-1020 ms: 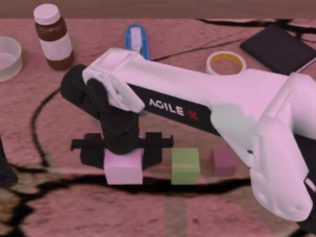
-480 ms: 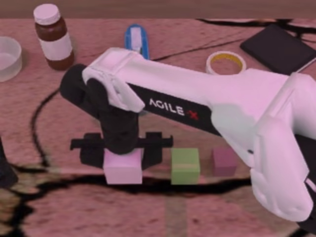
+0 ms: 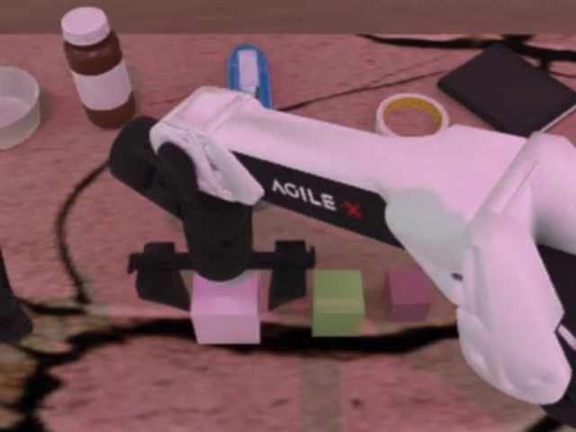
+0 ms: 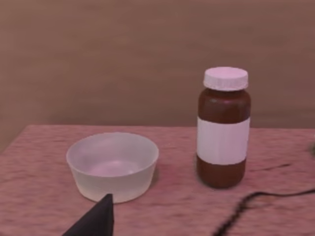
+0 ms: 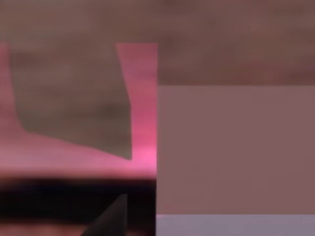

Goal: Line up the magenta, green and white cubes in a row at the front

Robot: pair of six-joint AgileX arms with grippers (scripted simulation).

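Since a second ago the right gripper (image 3: 223, 274) has been opened: the two dark fingers (image 3: 158, 281) are now spread clear of the white cube (image 3: 225, 309), with gaps visible on both sides where they were pressed against it before. The cube itself has barely shifted.

Biggest thing first: the right arm is stretched across the desk (image 3: 108, 360) from the lower right of the top view, wrist pointing down over the white cube at lower centre-left. The cube sits directly under the gripper, between the spread fingers, so the retreat should probably go straight up and not sideways, or a finger could knock it. Nothing is held now.

The row runs left to right across the lower middle: white cube, then green cube (image 3: 337, 302), then magenta cube (image 3: 409, 295), near one another with small gaps, roughly on one line. All three look placed, so the lineup is judged basically done.

The left arm is parked at the far left edge; its wrist view only shows a bowl (image 4: 112, 166) and a brown bottle (image 4: 223, 128), and whether the left gripper is open can't be told.
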